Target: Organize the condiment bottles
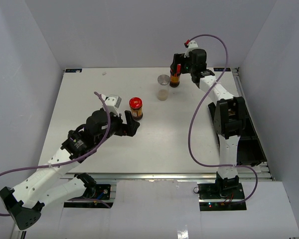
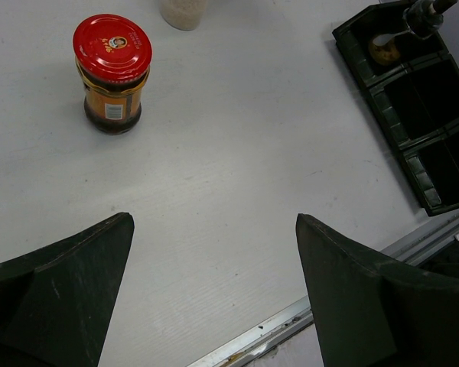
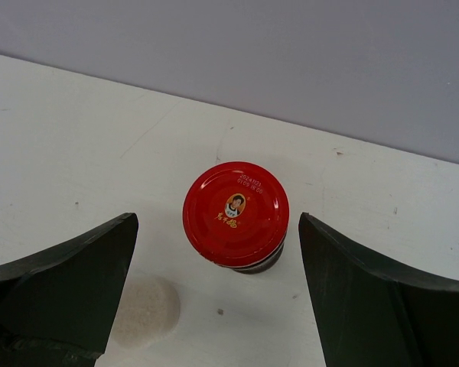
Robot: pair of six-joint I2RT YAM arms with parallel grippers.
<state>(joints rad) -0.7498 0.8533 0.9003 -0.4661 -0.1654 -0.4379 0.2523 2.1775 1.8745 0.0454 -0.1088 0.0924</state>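
My left tool (image 2: 214,222) is spread wide, with nothing between its fingers (image 2: 69,283). It hovers well above the white desk (image 2: 237,153). The near red-capped bottle (image 2: 112,73) stands upright ahead of it and off to the left in my left wrist view, clear of both fingers. From above, this bottle (image 1: 136,108) sits just beyond the tool's tips, around the middle of the desk.

My right tool (image 1: 176,69) is reaching to the far part of the desk. Its jaws are apart and straddle the far red-capped bottle (image 3: 236,214), which stands upright. In the right wrist view a thin strip of desk shows on each side of the cap, so neither finger (image 3: 367,298) touches it. The clear bottle (image 1: 163,80) with its silver-grey lid stands just to the left of that one, close beside it.

The black tray (image 2: 413,145) lies along the desk's right edge, its compartments in a row. Something amber sits in its farthest compartment; I cannot tell what.
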